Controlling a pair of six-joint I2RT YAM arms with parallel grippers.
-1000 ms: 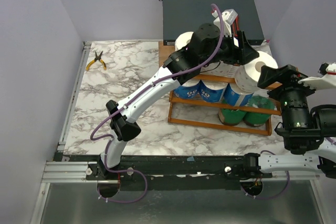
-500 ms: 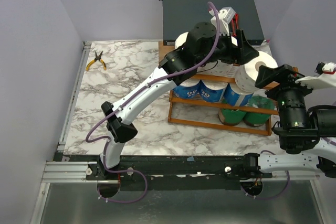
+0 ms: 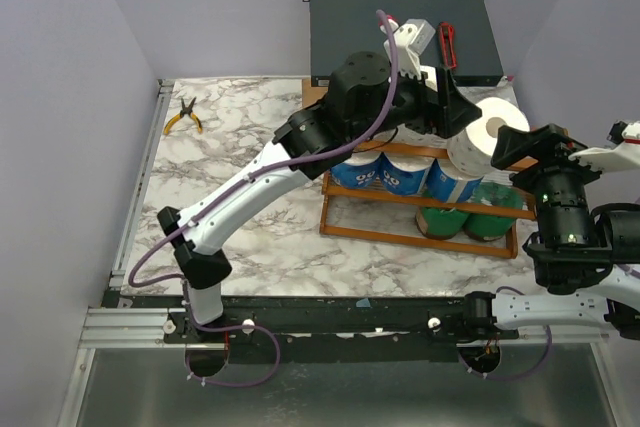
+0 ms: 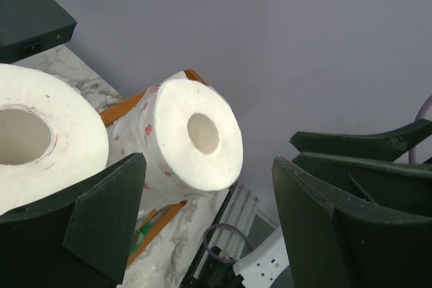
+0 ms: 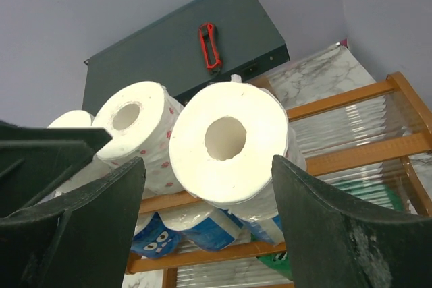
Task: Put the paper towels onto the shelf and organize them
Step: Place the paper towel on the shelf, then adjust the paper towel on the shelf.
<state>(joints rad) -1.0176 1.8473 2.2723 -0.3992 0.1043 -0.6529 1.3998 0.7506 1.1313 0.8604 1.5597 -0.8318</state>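
Left gripper [image 4: 208, 166]: jaws spread, nothing in them. Straight ahead of it, past the fingertips, a white roll with red specks [image 4: 192, 133] lies on its side with the core end facing me. It rests on the top orange rail of the shelf [image 5: 344, 97]. A second white roll [image 4: 30, 139] sits off to this gripper's left, partly hidden behind the finger on that side. I see no contact between either roll and the fingers.

Right gripper [image 5: 208, 166]: jaws wide too, set wider than the same specked roll [image 5: 229, 143] dead ahead of it. That roll lies on the top tier, core pointing back at the gripper. There's a clear gap on one finger side. On the other side I can't tell whether the fingertip touches. I don't read it as gripped. From this gripper the second white roll is just left of the specked one and right up against it; contact unclear.

Below and ahead of the right gripper are blue-wrapped rolls [image 5: 162, 237] one tier down, with green-wrapped rolls [image 3: 470, 219] on the bottom tier. Further ahead, beyond the rolls, is a dark grey box [image 5: 169, 52] with a red handle [image 5: 209, 45].

Overhead: both grippers are at the shelf's right end, tips near each other, the specked roll between them. Yellow pliers [image 3: 183, 115] lie well off to the left of both, on the marble table [image 3: 240, 157].
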